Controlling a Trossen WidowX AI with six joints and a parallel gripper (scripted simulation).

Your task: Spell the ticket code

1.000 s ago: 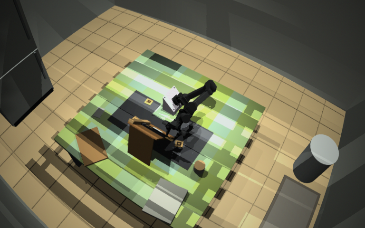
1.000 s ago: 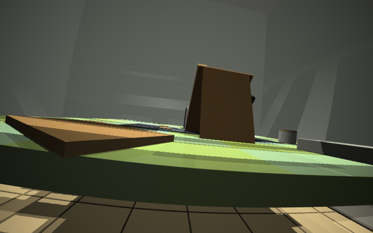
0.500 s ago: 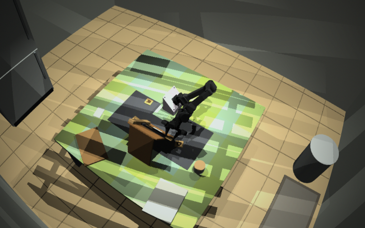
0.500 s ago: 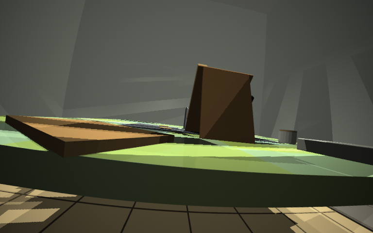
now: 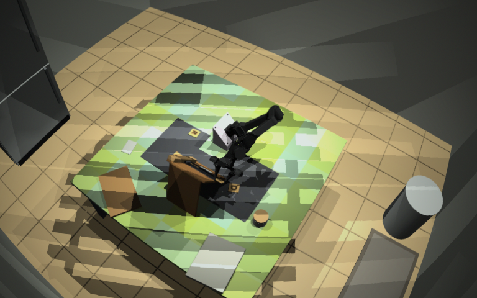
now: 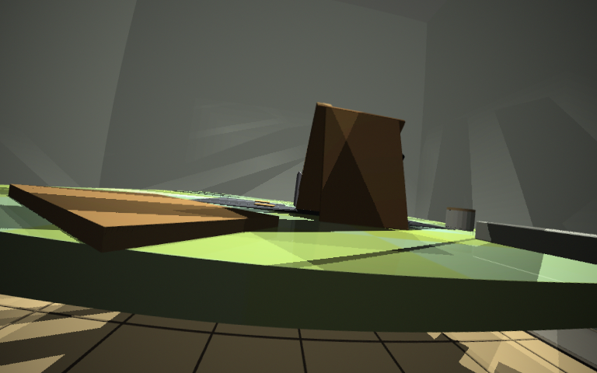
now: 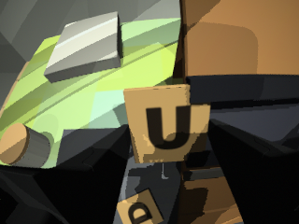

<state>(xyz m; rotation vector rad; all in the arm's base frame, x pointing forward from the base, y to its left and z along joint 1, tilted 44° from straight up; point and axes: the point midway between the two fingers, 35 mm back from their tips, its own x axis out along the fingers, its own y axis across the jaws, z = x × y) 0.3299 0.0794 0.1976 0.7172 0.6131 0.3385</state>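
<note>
My gripper (image 5: 227,172) (image 7: 168,127) is shut on a tan letter tile U (image 7: 164,126). It holds the tile in the air at the right end of the brown slanted board (image 5: 182,189) (image 6: 356,176) (image 7: 249,25). The rail (image 5: 199,167) runs along the board's top face. A tile D (image 5: 233,187) (image 7: 140,213) lies flat on the dark mat (image 5: 168,144) just below the gripper. Another tile (image 5: 194,132) (image 6: 263,203) lies on the mat behind the board; I cannot read its letter for sure. A white slanted ticket stand (image 5: 222,131) stands by the arm; its print is unreadable.
A flat brown slab (image 5: 117,189) (image 6: 131,215) lies at the counter's left corner. A short cylinder (image 5: 261,217) (image 6: 459,218) (image 7: 19,144) stands at the front right of the mat. A grey slab (image 5: 215,261) (image 6: 536,239) (image 7: 84,47) lies at the front edge. A small pale card (image 5: 128,146) lies at the left.
</note>
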